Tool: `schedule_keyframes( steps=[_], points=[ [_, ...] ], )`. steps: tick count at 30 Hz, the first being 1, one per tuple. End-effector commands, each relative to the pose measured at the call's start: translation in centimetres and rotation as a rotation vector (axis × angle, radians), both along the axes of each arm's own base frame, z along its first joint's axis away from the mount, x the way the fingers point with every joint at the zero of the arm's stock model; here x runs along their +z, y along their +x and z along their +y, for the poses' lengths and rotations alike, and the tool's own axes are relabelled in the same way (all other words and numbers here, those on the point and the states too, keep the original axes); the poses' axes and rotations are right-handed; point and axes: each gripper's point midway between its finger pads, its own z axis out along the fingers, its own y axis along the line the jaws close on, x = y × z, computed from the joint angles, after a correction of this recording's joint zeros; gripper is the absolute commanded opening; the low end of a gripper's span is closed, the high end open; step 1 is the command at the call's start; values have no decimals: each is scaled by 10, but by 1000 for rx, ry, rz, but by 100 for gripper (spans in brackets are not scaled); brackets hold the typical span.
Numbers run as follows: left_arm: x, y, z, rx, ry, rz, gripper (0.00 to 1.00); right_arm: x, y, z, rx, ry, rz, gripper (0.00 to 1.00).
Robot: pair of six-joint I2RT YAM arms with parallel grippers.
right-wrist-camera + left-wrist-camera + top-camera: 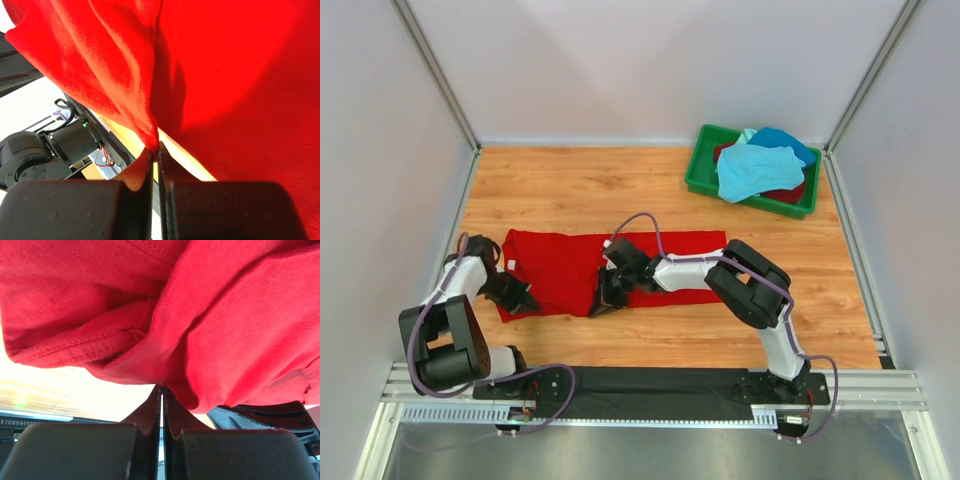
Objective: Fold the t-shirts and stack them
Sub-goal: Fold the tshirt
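Note:
The bright red t-shirt (570,265) lies spread across the wooden table (570,190) in the top view. My left gripper (520,296) sits at its near left corner, jaws shut on a pinch of the red cloth (165,360). My right gripper (604,300) sits at the shirt's near edge around the middle, jaws shut on a fold of the red cloth (150,125), which hangs up from the fingertips. A light turquoise t-shirt (755,170), a blue one (786,143) and a dark red one (786,194) lie piled in the bin.
A green plastic bin (705,168) stands at the back right corner of the table. Grey walls with metal rails close in the left, right and far sides. The arms' black base plate (650,385) runs along the near edge.

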Motion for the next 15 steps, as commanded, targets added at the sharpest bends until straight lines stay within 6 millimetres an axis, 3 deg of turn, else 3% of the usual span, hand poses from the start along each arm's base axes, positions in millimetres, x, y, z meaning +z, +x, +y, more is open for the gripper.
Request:
schedule_keyframes(
  steps=[1,6,10,15],
  points=[
    [2,3,1,5,1,-15,0,24,2,5,11,50,-30,0],
    [20,-16,10,33,77,39,0,30,0,3,24,56,-31,0],
    [28,-46,11,108,122,134,0,29,-5,-2,77,5,-26,0],
    [25,-48,12,124,116,162,0,36,-13,-8,141,-20,-24,0]
  ],
)
